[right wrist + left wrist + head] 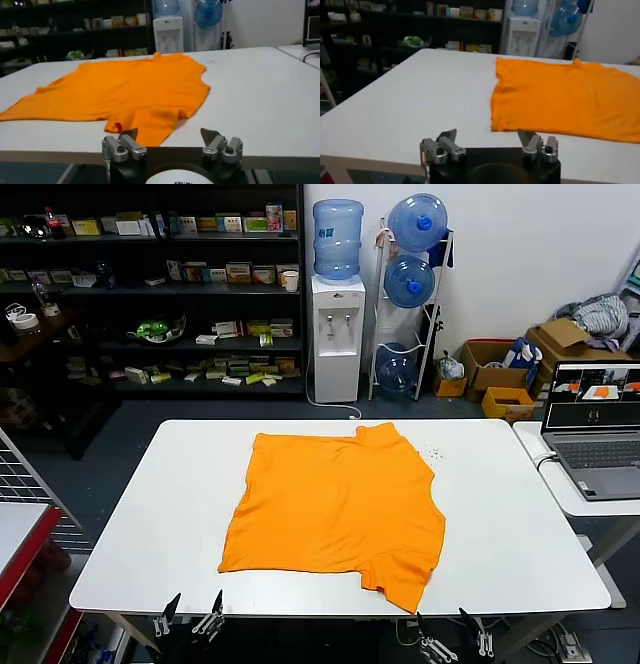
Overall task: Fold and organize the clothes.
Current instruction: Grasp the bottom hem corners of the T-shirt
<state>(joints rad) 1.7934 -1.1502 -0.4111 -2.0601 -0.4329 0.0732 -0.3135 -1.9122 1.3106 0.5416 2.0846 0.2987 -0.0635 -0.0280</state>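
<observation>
The orange T-shirt [335, 509] lies spread flat on the middle of the white desk [140, 529], one sleeve reaching toward the near right corner and nearly touching the near edge. No lettering shows on its upward side. The left gripper [188, 616] hangs just off the near edge by the left corner, fingers spread, holding nothing. The right gripper [452, 632] sits off the near edge toward the right corner, likewise spread, partly cut off.

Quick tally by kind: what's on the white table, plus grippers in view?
Orange T-shirt: 1
White table: 1
Grippers: 2, left gripper and right gripper, both open at the near edge
Total: 4
</observation>
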